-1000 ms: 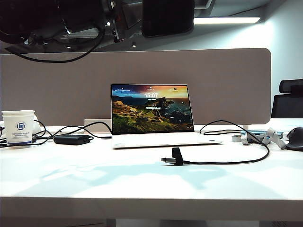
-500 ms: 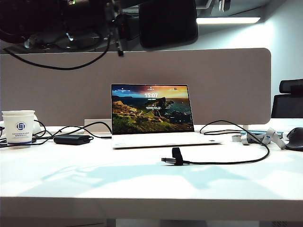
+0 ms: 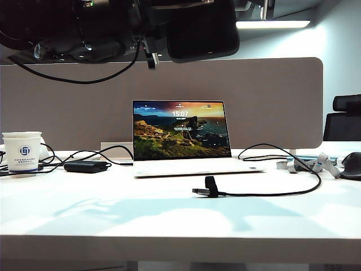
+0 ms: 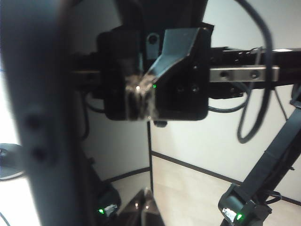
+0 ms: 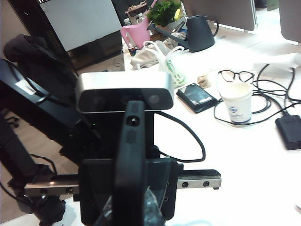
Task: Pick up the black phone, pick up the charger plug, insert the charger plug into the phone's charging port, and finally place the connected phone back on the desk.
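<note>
The black phone (image 3: 202, 28) is off the counter (image 3: 113, 220) and high in the air, at the top edge of the exterior view above the open laptop (image 3: 180, 130). The right gripper (image 5: 129, 209) has its fingers clenched on it. In the right wrist view the phone rises edge-on from between the taped pads. The left gripper (image 4: 145, 207) hangs up there too, close to the phone and facing the right arm. Its tips look close together, but I cannot tell whether they are fully shut or have anything between them.

The charger plug (image 3: 197, 192) lies flat on the counter in front of the laptop, well below both arms. Its cable (image 3: 271, 193) loops away to the right, and a dark strap (image 3: 211, 186) is wrapped around the cable just behind the plug.

The phone is probably stiff, fairly light and slick, with glossy faces. A hold across the flat faces near one end suits it, leaving the port end clear. A weak pinch could let it slide or twist when the plug is pushed in.

The plug is small and hard, while the cable behind it is soft and springy and will likely tug sideways. The best hold is probably on the rigid plug body just ahead of the strap, not on the cable, with the metal tip left sticking out. The first step looks done and gripping the phone anew with the right gripper comes next, though I cannot tell whether the left already holds it.
</note>
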Robot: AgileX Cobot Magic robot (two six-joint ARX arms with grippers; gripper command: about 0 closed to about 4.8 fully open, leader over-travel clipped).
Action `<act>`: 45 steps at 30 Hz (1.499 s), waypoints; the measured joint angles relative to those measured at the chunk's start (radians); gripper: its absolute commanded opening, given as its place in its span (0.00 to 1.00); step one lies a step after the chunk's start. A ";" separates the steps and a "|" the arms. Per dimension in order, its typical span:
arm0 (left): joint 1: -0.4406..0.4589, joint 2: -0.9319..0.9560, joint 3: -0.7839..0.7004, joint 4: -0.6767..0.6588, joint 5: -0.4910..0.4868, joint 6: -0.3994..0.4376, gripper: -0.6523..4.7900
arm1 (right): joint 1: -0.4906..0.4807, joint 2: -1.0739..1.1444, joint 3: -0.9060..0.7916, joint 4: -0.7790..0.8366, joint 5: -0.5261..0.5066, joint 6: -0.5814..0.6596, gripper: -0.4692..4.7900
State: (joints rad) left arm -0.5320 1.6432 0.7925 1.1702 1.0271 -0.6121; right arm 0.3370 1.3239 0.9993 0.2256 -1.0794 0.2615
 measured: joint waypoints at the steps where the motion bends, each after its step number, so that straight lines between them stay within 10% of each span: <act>1: 0.000 0.000 0.000 0.001 0.007 0.007 0.11 | 0.002 0.000 0.000 0.001 -0.003 0.000 0.09; 3: 0.000 0.000 0.000 0.001 0.008 0.013 0.11 | 0.002 0.000 0.000 0.001 -0.008 0.000 0.11; 4: 0.000 0.000 0.000 0.000 0.008 0.015 0.11 | 0.001 0.000 0.000 0.001 -0.009 0.000 0.25; 6: 0.000 0.000 0.000 -0.002 0.003 0.032 0.11 | 0.002 0.000 0.000 0.003 -0.008 -0.002 0.86; 7: -0.001 0.002 0.000 -0.016 -0.008 0.034 0.11 | 0.003 -0.001 0.001 0.010 -0.009 -0.001 0.91; 15: 0.018 0.006 -0.002 -0.037 -0.082 0.163 0.11 | -0.066 -0.068 0.002 0.022 0.046 0.026 0.89; 23: 0.106 -0.047 -0.002 -0.129 -0.193 0.253 0.11 | -0.161 -0.130 0.003 -0.068 0.074 0.017 0.62; 29: 0.116 -0.217 -0.002 -0.571 -0.364 0.578 0.11 | -0.122 -0.126 0.003 -0.399 0.222 -0.258 0.52; 39: 0.124 -0.275 -0.002 -0.635 -0.403 0.619 0.11 | 0.037 0.008 0.002 -0.581 0.428 -0.512 0.52; 42: 0.124 -0.275 -0.002 -0.637 -0.403 0.619 0.11 | 0.043 0.063 0.003 -0.612 0.460 -0.282 0.52; 45: 0.126 -0.275 -0.002 -0.654 -0.403 0.618 0.11 | 0.040 0.169 0.003 -0.621 0.481 0.287 0.52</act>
State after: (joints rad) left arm -0.4057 1.3682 0.7902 0.5163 0.6239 0.0063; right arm 0.3771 1.4929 1.0023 -0.3950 -0.5987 0.5484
